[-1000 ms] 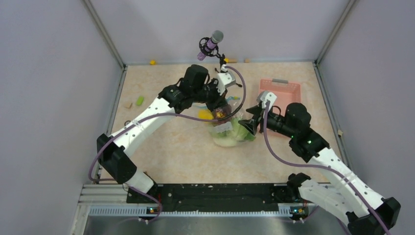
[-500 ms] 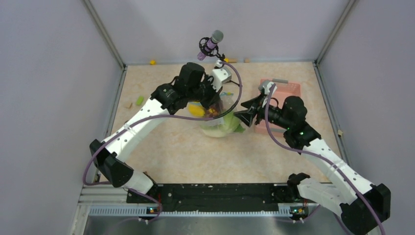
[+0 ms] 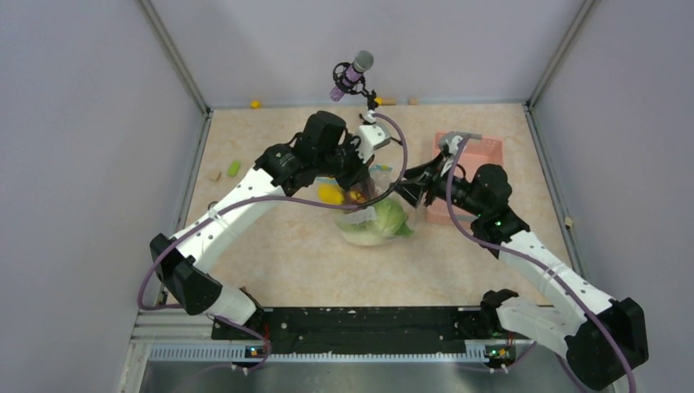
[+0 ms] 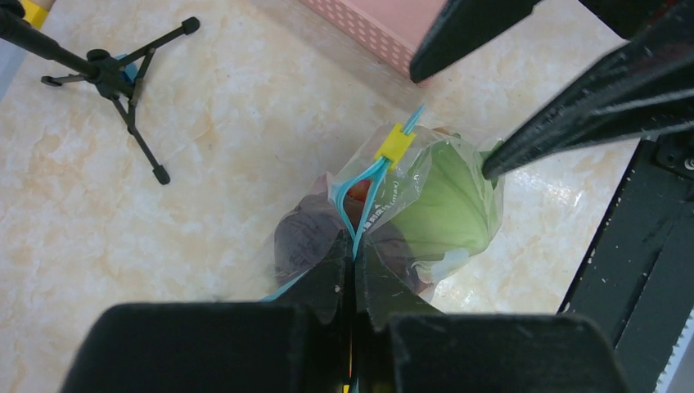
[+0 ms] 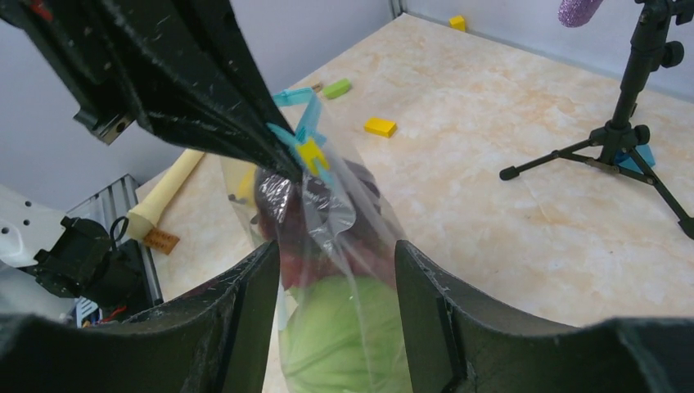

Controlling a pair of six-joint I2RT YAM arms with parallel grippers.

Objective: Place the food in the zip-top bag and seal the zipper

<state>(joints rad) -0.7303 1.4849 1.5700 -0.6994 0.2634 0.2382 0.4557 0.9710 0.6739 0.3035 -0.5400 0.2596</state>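
item 1: zip-top bag (image 3: 378,223). clear, crinkly, filled. position: mid-worktop (image 3: 286,254), just left of the pink basket (image 3: 481,151), between the two arms. whether its base rests on the surface cannot be told.

item 2: zipper (image 4: 362,192). light blue strip along the bag's top, gathered and pinched together. a yellow slider (image 4: 394,143) sits on it beyond the pinch.

item 3: food, seen through the plastic. pale green cabbage (image 4: 454,205) low in the bag on the side nearest the right arm. dark red piece (image 4: 304,233) just beside it. yellow-orange fruit (image 3: 330,194) at the bag's edge, under the left arm.

item 4: left fingers (image 4: 331,274). clamped tight on the zipper strip, with the bag below them.

item 5: right fingers (image 5: 250,315). parted to a middling gap, both still short of the bag, pointing toward its zipper end.

item 6: microphone (image 3: 352,72) on a small black tripod, at the far edge of the worktop, well apart from the bag.

item 7: loose bits on the worktop: yellow block (image 5: 380,126), green block (image 5: 336,88).
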